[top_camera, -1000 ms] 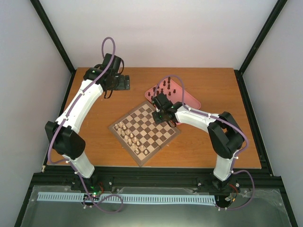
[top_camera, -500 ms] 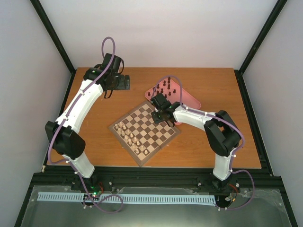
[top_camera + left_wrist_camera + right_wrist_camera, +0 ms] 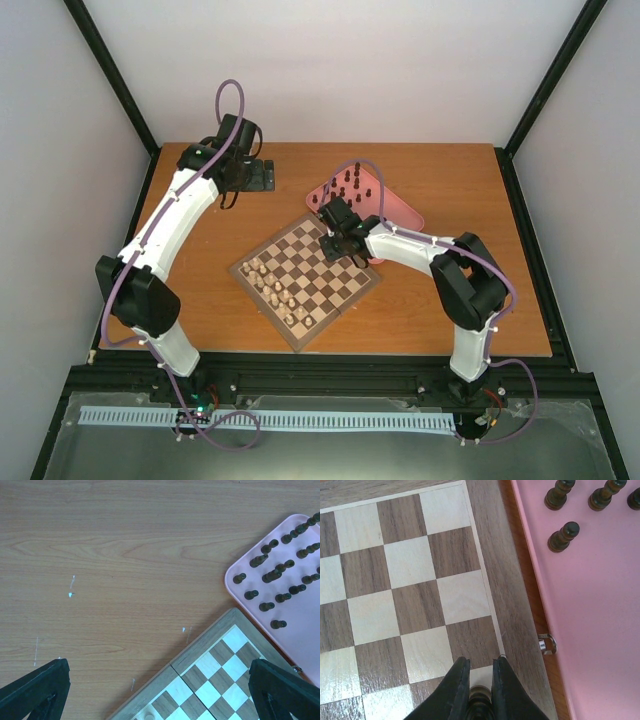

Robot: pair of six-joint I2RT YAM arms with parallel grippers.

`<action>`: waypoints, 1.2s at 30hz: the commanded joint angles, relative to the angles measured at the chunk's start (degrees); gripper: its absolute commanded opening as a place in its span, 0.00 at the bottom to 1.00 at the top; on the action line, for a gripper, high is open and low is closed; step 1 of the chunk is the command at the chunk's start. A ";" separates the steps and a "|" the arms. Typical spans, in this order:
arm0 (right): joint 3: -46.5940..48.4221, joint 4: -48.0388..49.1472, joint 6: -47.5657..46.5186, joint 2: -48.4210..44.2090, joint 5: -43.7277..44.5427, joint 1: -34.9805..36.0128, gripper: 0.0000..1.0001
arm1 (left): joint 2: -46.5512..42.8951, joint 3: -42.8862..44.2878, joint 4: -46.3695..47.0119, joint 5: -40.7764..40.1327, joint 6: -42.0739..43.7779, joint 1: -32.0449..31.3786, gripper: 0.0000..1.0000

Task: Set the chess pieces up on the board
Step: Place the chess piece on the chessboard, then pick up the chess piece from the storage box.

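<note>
Wooden tabletop [image 3: 450,300] inside a white-walled, black-framed enclosure. One dark chessman [image 3: 480,702] sits pinched between the nearly closed fingers of the right gripper [image 3: 481,661], over a light square in the edge row of the chessboard [image 3: 325,280], on the side nearest the pink tray [image 3: 400,210]. Contact with the square: cannot tell. Remaining dark chess pieces [image 3: 280,575] stand upright on the tray, just beyond the board's far-right edge. Pale chessmen [image 3: 272,285] are grouped along the board's opposite, near-left side. Small metal clasp [image 3: 546,644] on the board's rim, facing the tray. Left gripper [image 3: 160,690] hangs over bare table near the board's far corner, fingers spread wide, holding nothing.
</note>
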 commanded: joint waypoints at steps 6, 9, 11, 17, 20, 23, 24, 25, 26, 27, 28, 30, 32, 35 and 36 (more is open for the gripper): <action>1.92 0.18 -0.56 2.20 0.09 -0.18 0.22 | -1.44 -0.28 0.47 0.39 0.95 0.23 1.00; 1.79 0.10 -0.21 1.93 0.88 -0.18 0.23 | -1.68 -0.42 0.45 0.49 0.94 0.23 1.00; 1.46 0.04 -0.10 1.64 1.18 -0.18 0.27 | -1.77 -0.61 0.52 0.57 0.91 0.23 1.00; 0.27 0.78 -0.62 -0.04 0.15 -0.10 0.53 | -2.19 -1.38 0.87 0.83 0.87 0.23 1.00; 0.21 0.82 -0.72 -1.26 0.43 -0.11 0.61 | -2.29 -1.22 0.97 1.00 0.98 0.23 1.00; 1.62 -0.39 -1.02 -2.06 1.00 -0.18 0.61 | -2.24 -1.01 1.04 1.10 1.17 0.23 1.00; 2.51 -1.10 -1.11 -2.35 1.35 -0.18 0.62 | -2.35 -0.95 0.97 1.04 1.20 0.24 1.00; 3.34 -1.81 -1.34 -2.66 1.87 -0.18 0.62 | -2.38 -0.91 0.93 0.95 1.30 0.24 1.00; 4.47 -2.58 -1.53 -3.12 2.34 -0.23 0.64 | -2.54 -0.90 0.97 0.91 1.29 0.23 1.00; 5.86 -3.44 -1.64 -3.45 2.79 -0.45 0.65 | -2.61 -0.90 0.93 0.89 1.42 0.23 1.00; 7.39 -4.50 -1.68 -3.60 3.14 -0.83 0.66 | -2.73 -0.90 0.97 0.84 1.55 0.23 1.00; 11.41 -6.58 -0.79 -3.28 2.92 -2.69 0.68 | -2.83 -0.89 0.89 0.79 1.69 0.23 1.00; 17.62 -9.82 0.66 -0.82 0.98 -5.64 0.69 | -2.96 -1.03 0.95 0.70 1.65 0.23 1.00; 25.19 -12.75 1.49 4.05 0.11 -9.87 0.68 | -3.20 -1.32 0.97 1.11 1.33 0.23 1.00; 27.56 -13.40 1.29 5.95 0.25 -10.72 0.66 | -3.27 -1.41 1.04 1.27 1.20 0.23 1.00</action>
